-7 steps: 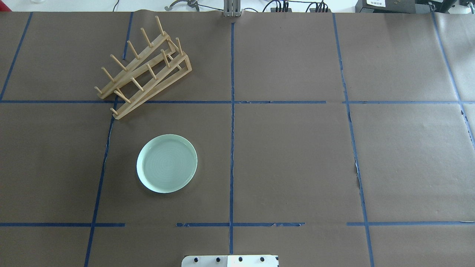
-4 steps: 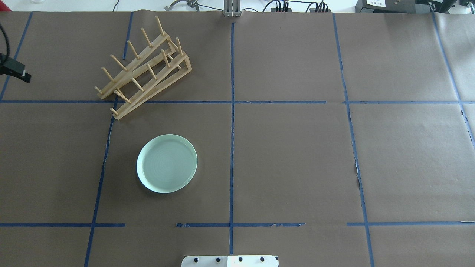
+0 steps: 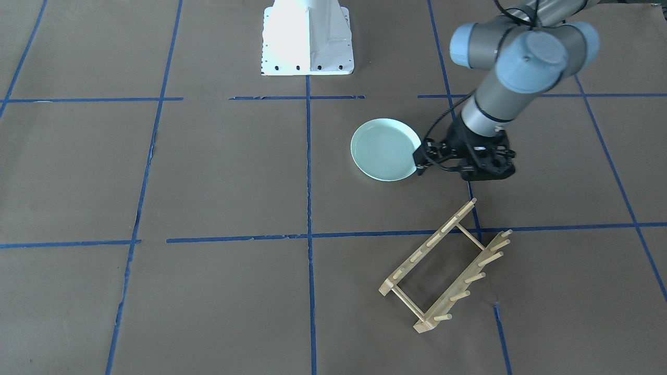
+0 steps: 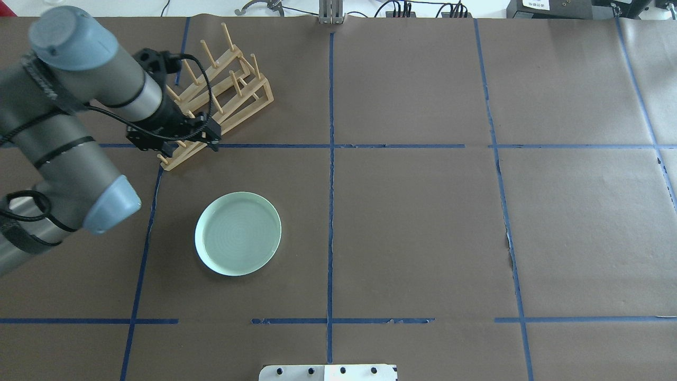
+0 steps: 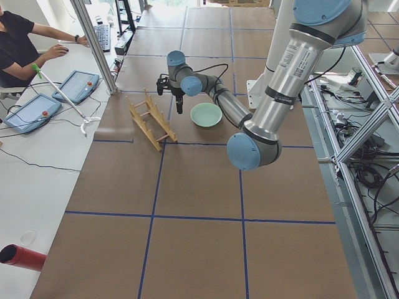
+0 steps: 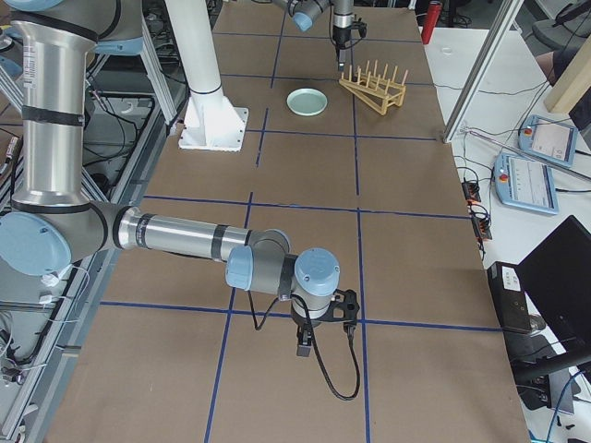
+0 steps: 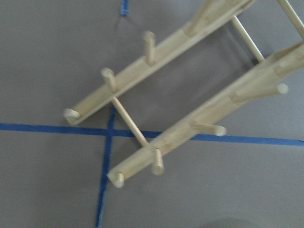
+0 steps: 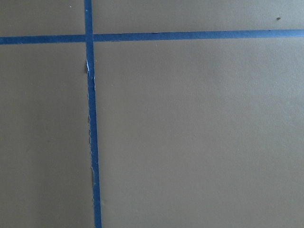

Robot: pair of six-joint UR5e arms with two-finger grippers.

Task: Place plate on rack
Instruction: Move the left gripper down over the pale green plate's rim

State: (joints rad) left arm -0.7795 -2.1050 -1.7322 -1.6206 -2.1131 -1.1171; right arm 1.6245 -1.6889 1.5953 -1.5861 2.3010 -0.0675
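The pale mint-green plate [image 4: 238, 233] lies flat and upright on the brown paper, also in the front-facing view [image 3: 385, 149]. The light wooden rack [image 4: 253, 100] stands slanted beyond it, pegs up [image 3: 428, 245]. My left gripper [image 4: 174, 138] [image 3: 477, 169] hangs above the rack's near end, between rack and plate. It is open. Its wrist view looks down on the rack's end rails [image 7: 166, 50]. My right gripper [image 6: 302, 349] hovers low over bare paper far from both; I cannot tell its state.
The white robot base [image 4: 328, 372] sits at the table's near edge. Blue tape lines cross the brown paper [image 8: 90, 142]. An operator [image 5: 19, 37] sits with tablets past the far edge behind the rack.
My left arm has swung in from the left edge of the overhead view and now covers the rack's near end. Plate and rack have not moved.
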